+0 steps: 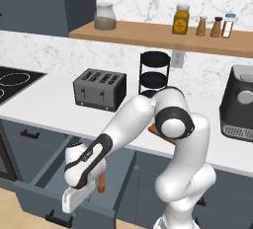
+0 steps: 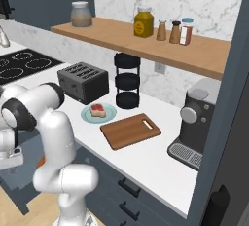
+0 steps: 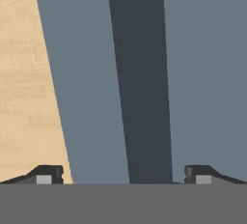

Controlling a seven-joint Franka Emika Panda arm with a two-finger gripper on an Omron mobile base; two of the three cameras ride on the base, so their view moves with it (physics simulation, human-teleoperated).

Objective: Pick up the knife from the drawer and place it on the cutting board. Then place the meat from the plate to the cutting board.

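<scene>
The drawer (image 1: pixel 47 176) stands pulled open at the lower left, grey inside, with a black bar handle (image 1: pixel 57 218). My gripper (image 1: pixel 73 202) hangs low over its front part. In the hand view the gripper (image 3: pixel 123 175) is open, its tips wide apart with nothing between them, above the drawer's front wall (image 3: pixel 82 73). The knife's orange-brown handle (image 1: pixel 101 182) lies in the drawer just right of the hand. The meat (image 2: pixel 98 109) sits on the pale plate (image 2: pixel 109 115) on the counter. Beside the plate lies the wooden cutting board (image 2: pixel 130 130).
A toaster (image 1: pixel 100 89) and a black tiered rack (image 1: pixel 153 72) stand on the counter; a coffee machine (image 2: pixel 194 122) stands at the right. A cooktop (image 1: pixel 12 82) is at the left. A shelf (image 2: pixel 146 42) with jars hangs above. Wooden floor (image 3: pixel 29 97) lies beside the drawer front.
</scene>
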